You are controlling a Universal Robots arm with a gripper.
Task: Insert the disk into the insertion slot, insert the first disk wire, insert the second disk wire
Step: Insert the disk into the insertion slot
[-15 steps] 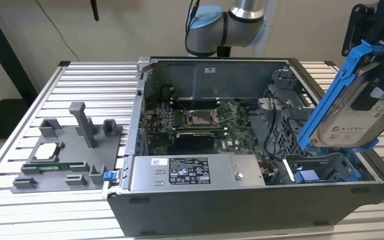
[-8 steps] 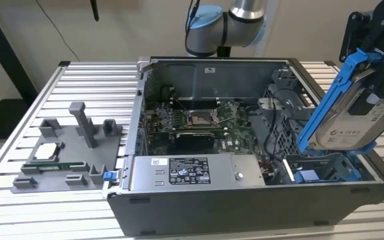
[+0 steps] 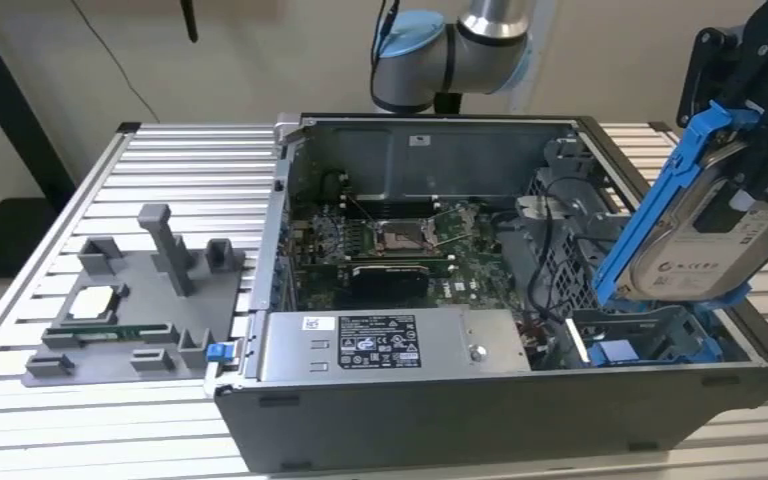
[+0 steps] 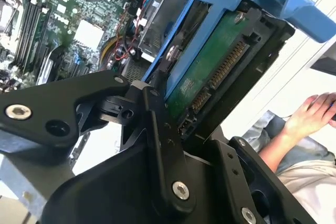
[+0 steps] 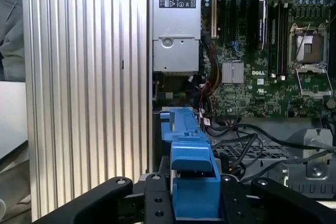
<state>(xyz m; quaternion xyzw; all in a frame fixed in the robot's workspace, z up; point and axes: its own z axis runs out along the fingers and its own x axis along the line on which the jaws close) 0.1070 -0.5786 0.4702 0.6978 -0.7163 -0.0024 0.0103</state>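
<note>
Holding the disk [image 3: 699, 232] tilted, hand [image 3: 747, 165] clamped on it, above the insertion slot [image 3: 640, 350]

The disk [image 3: 698, 245] is silver-grey, white-labelled, framed bright blue; the claw [image 5: 195, 195] black, the motherboard [image 3: 458, 225] green, the counter [image 3: 184, 165] ribbed silver

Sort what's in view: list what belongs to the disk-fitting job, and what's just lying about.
Job in hand:
the disk, held tilted by the gripper
the insertion slot, with blue rails

Lying about:
the power-supply box
the motherboard
the grey tray, holding a processor chip and a memory stick
a person's hand
</note>
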